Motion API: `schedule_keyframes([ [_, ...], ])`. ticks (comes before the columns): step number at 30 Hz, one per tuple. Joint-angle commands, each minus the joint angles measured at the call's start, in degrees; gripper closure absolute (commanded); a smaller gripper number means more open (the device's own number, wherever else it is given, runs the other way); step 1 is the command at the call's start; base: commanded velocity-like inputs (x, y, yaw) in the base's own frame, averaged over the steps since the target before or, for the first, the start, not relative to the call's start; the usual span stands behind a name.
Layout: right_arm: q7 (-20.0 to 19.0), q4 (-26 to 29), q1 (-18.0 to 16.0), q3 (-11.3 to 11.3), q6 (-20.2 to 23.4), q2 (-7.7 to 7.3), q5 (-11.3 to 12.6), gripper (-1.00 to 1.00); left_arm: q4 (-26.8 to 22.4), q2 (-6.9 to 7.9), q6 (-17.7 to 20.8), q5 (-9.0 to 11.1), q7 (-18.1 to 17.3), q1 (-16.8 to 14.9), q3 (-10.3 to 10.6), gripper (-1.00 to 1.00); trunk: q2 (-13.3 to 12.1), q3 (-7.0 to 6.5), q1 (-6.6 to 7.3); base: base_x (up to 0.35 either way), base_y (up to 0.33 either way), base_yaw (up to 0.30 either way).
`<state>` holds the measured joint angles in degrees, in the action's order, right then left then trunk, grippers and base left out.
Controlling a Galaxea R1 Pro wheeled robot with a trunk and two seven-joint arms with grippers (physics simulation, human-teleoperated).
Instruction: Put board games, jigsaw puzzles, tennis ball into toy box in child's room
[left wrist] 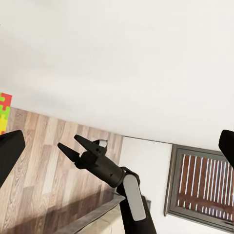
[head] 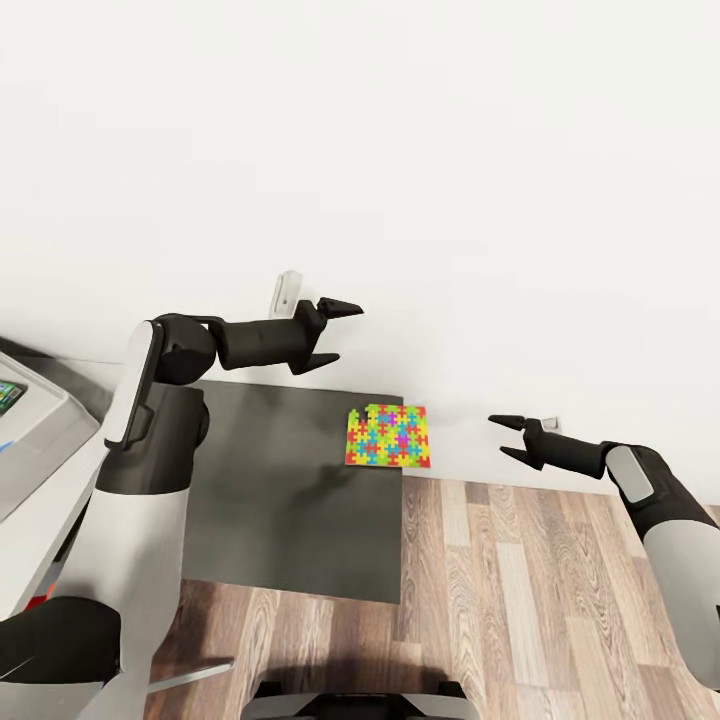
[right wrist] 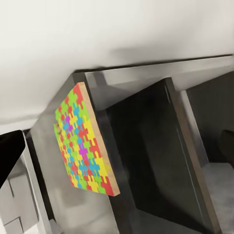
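Two released claws [head: 333, 335] [head: 505, 437] flank one jagged multicoloured jigsaw slab [head: 388, 436] on matte dark-grey wing [head: 290, 500]

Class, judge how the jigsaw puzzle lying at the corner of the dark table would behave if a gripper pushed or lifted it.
The jigsaw puzzle looks like a thin flat slab, so it would probably slide, not roll. Its visible solid edge suggests stiffness. Overhanging the dark table, it might tip off if pushed.

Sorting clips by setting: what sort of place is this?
Likely a home room, perhaps a child's: wood-plank floor, plain white wall, and a colourful jigsaw puzzle on a dark-grey table.
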<state>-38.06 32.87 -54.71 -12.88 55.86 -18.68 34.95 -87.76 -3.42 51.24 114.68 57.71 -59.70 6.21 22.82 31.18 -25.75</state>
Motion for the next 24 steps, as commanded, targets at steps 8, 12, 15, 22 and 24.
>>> schedule_keyframes([
  [8,-0.40,-0.04,-0.05,-0.21,0.53,0.03,-0.32,-1.00,-0.05,-0.09,0.10,0.59,0.75,-0.10,0.00,-1.00,0.10,0.56,-0.03,0.000,0.000,0.000],
  [12,-0.42,-0.03,-0.05,-0.21,0.61,0.04,-0.32,-1.00,-0.09,-0.12,0.10,0.61,0.78,-0.10,0.01,-1.00,0.10,0.87,-0.03,0.000,0.000,0.000],
  [15,-0.43,-0.05,-0.05,-0.21,0.66,0.04,-0.32,-1.00,-0.11,-0.15,0.09,0.62,0.80,-0.12,0.00,-1.00,0.10,1.13,-0.03,0.000,0.000,0.000],
  [22,-0.43,-0.04,-0.05,-0.22,0.71,0.04,-0.32,-1.00,-0.12,-0.19,0.09,0.63,0.81,-0.14,0.00,-1.00,0.10,1.75,-0.03,0.000,0.000,0.000],
  [24,-0.43,-0.03,-0.05,-0.22,0.71,0.03,-0.32,-1.00,-0.12,-0.19,0.09,0.63,0.81,-0.15,0.01,-1.00,0.10,1.93,-0.03,0.000,0.000,0.000],
])
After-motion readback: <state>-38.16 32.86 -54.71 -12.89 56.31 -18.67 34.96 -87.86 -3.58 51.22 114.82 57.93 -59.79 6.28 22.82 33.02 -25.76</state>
